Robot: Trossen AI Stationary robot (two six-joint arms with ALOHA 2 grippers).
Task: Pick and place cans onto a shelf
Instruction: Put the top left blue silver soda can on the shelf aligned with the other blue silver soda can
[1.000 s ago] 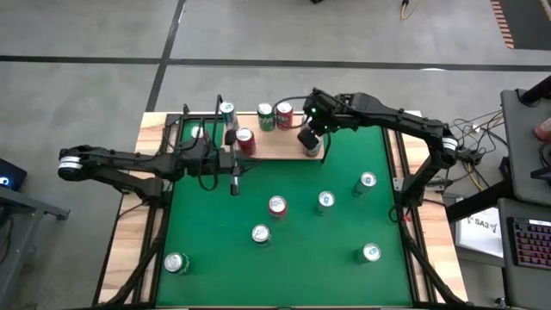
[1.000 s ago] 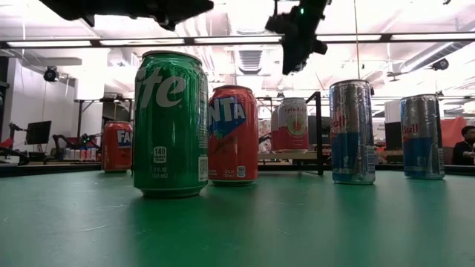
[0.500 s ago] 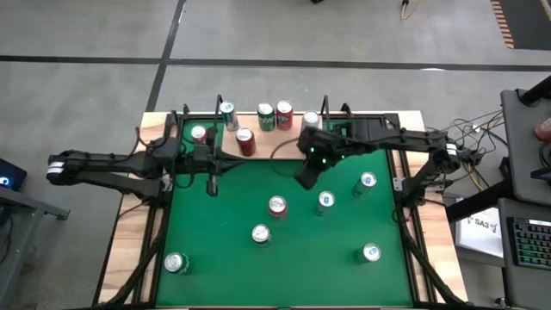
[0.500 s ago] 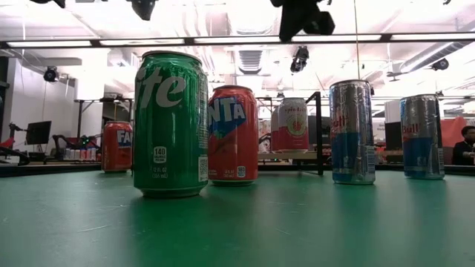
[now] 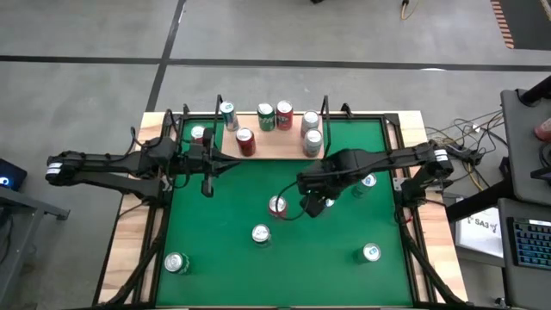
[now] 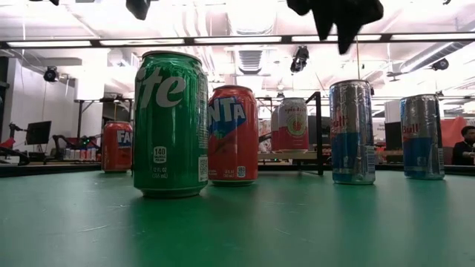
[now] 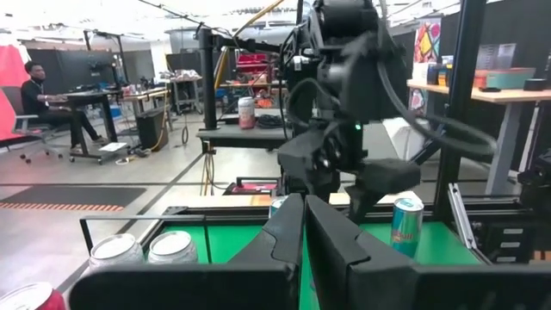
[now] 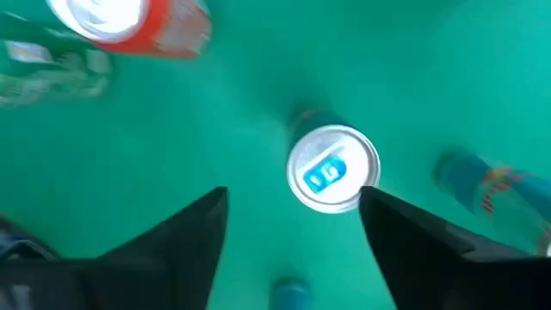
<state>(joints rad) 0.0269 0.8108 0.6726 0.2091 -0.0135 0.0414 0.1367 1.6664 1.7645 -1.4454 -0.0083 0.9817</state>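
right gripper (image 8: 293,215): over the middle of the green worktop (image 5: 215,258), fingers spread apart with nothing between them, hanging above a blue-tabbed silver can (image 8: 332,169); in the high view the right gripper (image 5: 315,205) covers that can.
left gripper (image 7: 303,226): fingers pressed together, empty, held above the worktop's far left part just in front of the shelf (image 5: 267,148); seen from above at (image 5: 207,182).
shelf: light-wood board along the far edge of the worktop, black wire uprights at its ends.
cans on the shelf: six stand on it, among them a red can (image 5: 246,140), a green one (image 5: 266,116), a red-and-white one (image 5: 284,114) and a silver one (image 5: 312,142).
cans on the worktop: a red can (image 5: 276,205) just beside the right gripper, a blue can (image 5: 368,182) toward the right, a silver-topped can (image 5: 260,233) near the middle, a green can (image 5: 176,263) at the near left, and one more (image 5: 371,252) at the near right.
low view: a green can (image 6: 170,123) and a red can (image 6: 233,134) stand upright closest to the camera.
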